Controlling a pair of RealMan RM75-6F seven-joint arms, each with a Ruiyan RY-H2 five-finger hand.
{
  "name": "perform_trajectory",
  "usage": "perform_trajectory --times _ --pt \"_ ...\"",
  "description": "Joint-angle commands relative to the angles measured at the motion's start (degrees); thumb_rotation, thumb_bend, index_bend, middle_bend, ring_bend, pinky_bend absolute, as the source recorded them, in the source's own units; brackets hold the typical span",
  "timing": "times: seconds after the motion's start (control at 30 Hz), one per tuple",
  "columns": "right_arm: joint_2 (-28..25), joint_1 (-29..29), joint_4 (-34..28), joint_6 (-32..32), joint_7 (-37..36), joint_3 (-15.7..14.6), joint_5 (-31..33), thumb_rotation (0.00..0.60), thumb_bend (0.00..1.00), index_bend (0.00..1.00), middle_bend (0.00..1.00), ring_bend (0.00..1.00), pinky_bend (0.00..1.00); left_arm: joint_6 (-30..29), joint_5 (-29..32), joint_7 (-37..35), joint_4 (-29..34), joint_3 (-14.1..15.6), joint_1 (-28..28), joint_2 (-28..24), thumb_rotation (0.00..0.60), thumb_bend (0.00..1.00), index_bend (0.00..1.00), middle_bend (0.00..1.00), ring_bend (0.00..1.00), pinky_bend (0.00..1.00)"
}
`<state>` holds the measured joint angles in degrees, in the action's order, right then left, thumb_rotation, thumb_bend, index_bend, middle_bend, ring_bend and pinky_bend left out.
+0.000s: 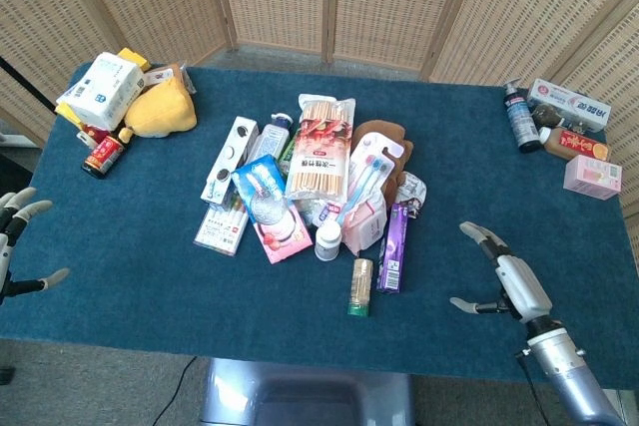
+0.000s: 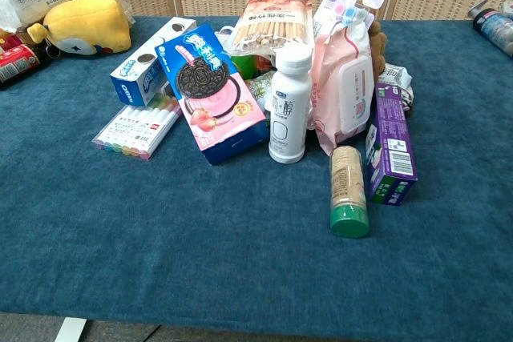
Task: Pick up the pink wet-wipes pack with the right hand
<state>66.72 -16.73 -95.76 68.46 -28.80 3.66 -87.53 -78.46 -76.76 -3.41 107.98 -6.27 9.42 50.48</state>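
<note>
The pink wet-wipes pack (image 1: 365, 220) (image 2: 343, 95) leans in the middle pile, between a white bottle (image 2: 288, 105) and a purple box (image 1: 392, 246) (image 2: 389, 143), with a toothbrush pack (image 1: 365, 169) behind it. My right hand (image 1: 502, 274) hovers over the cloth near the front right, open with fingers spread, well to the right of the pack and holding nothing. At the far left edge, off the table, my left hand (image 1: 14, 236) is open. Neither hand shows in the chest view.
The pile also holds a cookie box (image 2: 212, 92), a chopstick bag (image 1: 319, 145), a marker set (image 2: 136, 128) and a green-capped jar (image 2: 349, 191). A yellow plush (image 1: 160, 109) and tissues (image 1: 101, 89) sit back left. Bottles and boxes (image 1: 564, 127) stand back right.
</note>
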Motion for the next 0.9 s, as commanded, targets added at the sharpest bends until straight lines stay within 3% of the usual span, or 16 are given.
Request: perform_trajectory --times 0.03,0.27,0.9 --pt "1.68 -1.59 1.01 -1.65 -1.02 1.16 1.32 0.6 0.0 0.0 0.0 0.0 0.0 0.18 0.08 0.48 0.06 0.07 0.14 0.35 0.6 0.0 0.2 0.0 0.0 0.0" --pt "5.18 -4.79 2.47 -4.24 -1.62 3.35 3.39 0.6 0.0 0.0 0.0 0.0 0.0 0.08 0.59 2.19 0.04 -0.03 0.34 1.09 0.6 0.0 0.2 0.0 0.0 0.0" --pt "16.4 -11.37 7.42 -8.47 7.14 7.52 9.86 0.6 0.0 0.0 0.0 0.0 0.0 -0.59 0.54 -0.61 -0.25 -0.26 -0.38 -0.32 0.6 0.0 0.2 0.0 0.0 0.0"
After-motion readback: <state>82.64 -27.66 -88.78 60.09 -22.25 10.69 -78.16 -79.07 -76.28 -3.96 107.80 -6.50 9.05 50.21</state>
